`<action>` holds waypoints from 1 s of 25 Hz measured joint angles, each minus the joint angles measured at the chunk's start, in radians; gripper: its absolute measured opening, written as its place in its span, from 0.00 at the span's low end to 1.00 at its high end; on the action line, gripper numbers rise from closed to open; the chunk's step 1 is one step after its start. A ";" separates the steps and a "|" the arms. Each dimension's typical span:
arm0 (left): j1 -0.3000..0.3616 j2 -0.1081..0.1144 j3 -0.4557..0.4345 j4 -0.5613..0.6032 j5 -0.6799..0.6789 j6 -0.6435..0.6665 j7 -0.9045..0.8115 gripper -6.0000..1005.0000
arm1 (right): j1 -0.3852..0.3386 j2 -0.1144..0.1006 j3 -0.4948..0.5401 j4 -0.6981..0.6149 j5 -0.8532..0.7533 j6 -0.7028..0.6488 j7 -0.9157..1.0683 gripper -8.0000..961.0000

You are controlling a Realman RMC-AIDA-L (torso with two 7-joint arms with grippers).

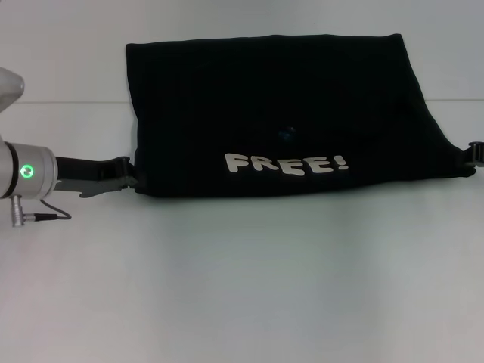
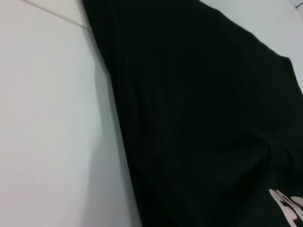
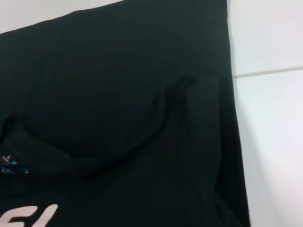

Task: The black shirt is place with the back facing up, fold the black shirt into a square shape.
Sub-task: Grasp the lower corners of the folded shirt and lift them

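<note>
Bare white table (image 1: 242, 287) nearest, then the black shirt (image 1: 287, 113) folded flat, "FREE!" print (image 1: 287, 163) up; my left gripper (image 1: 130, 177) and right gripper (image 1: 470, 157) pinch its near corners.

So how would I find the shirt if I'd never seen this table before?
Look at the white table and go to its far half, between the two robot arms. The black shirt lies there as one big dark folded cloth, with the left tool at its near left corner and the right tool at its near right corner. Its white "FREE!" lettering along the near edge gives it away.
</note>
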 joint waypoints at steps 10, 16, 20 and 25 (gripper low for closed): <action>0.005 0.018 0.020 0.055 0.027 0.188 0.037 0.01 | -0.025 -0.004 -0.008 -0.074 -0.065 -0.216 0.047 0.04; 0.007 0.031 0.016 0.097 0.108 0.329 0.031 0.01 | -0.079 0.030 -0.009 -0.245 -0.143 -0.411 0.064 0.04; 0.009 0.037 0.020 0.111 0.157 0.429 0.041 0.01 | -0.119 0.038 -0.007 -0.318 -0.162 -0.518 0.064 0.04; 0.021 0.035 0.023 0.129 0.212 0.580 0.052 0.01 | -0.144 0.029 -0.003 -0.328 -0.194 -0.661 0.052 0.04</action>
